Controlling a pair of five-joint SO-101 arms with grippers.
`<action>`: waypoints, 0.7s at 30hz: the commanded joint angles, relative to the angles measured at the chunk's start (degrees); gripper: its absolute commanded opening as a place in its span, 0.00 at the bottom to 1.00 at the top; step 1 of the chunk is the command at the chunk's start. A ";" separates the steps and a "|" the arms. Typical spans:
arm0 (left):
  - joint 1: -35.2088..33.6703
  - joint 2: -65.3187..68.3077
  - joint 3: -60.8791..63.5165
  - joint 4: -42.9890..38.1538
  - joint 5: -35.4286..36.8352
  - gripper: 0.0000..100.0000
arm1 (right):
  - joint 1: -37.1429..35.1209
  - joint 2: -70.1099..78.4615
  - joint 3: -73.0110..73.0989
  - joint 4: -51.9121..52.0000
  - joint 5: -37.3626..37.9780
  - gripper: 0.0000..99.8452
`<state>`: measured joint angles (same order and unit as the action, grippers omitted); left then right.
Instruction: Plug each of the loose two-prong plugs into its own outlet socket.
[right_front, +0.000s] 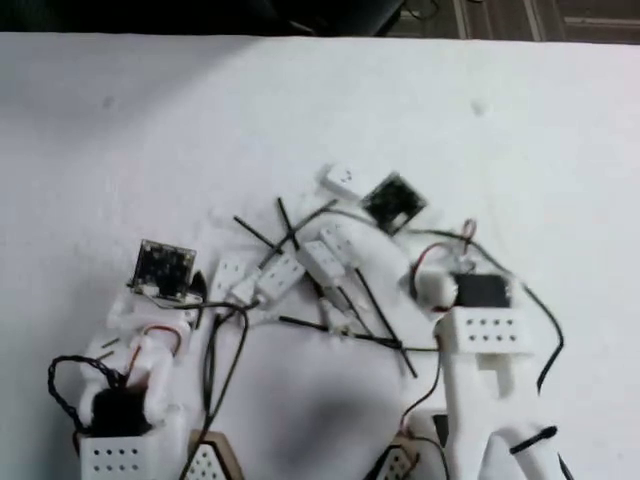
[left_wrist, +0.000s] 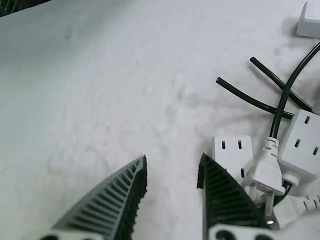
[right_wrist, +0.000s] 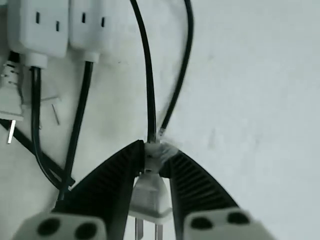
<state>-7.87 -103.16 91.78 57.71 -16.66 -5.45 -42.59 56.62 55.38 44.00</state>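
Note:
My right gripper (right_wrist: 155, 149) is shut on a white two-prong plug (right_wrist: 149, 192). Its prongs point back at the camera and its black cord (right_wrist: 145, 75) runs away across the table. Two white outlet sockets (right_wrist: 37, 25) (right_wrist: 92, 22) lie side by side farther off, and another loose plug (right_wrist: 10, 102) lies beside their cords. My left gripper (left_wrist: 173, 160) is open over bare white cloth with nothing between its fingers. One finger (left_wrist: 222, 195) is next to a loose white plug (left_wrist: 265, 172) and an outlet socket (left_wrist: 231, 152). Several outlet sockets (right_front: 280, 275) lie in a cluster between the arms.
Black cords (right_front: 300, 240) cross in a tangle around the sockets at the table's middle. A small white block (right_front: 345, 180) lies beyond them. The white cloth (right_front: 150, 130) stretches to the far edge (right_front: 300, 37). Both arm bases (right_front: 120, 440) (right_front: 490, 400) stand at the near edge.

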 joint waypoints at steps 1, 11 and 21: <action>0.40 -0.57 -0.35 -1.32 0.26 0.18 | -3.74 -1.36 1.41 -1.80 -0.97 0.02; 0.22 -0.57 -0.35 -1.32 0.26 0.18 | -7.78 19.21 -8.62 -4.18 -9.49 0.02; 0.22 -0.57 -0.35 -1.32 0.26 0.18 | -8.31 37.23 -19.43 -0.75 -14.33 0.08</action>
<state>-7.87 -103.16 91.78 57.71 -16.66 -13.10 -5.67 40.18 52.31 30.20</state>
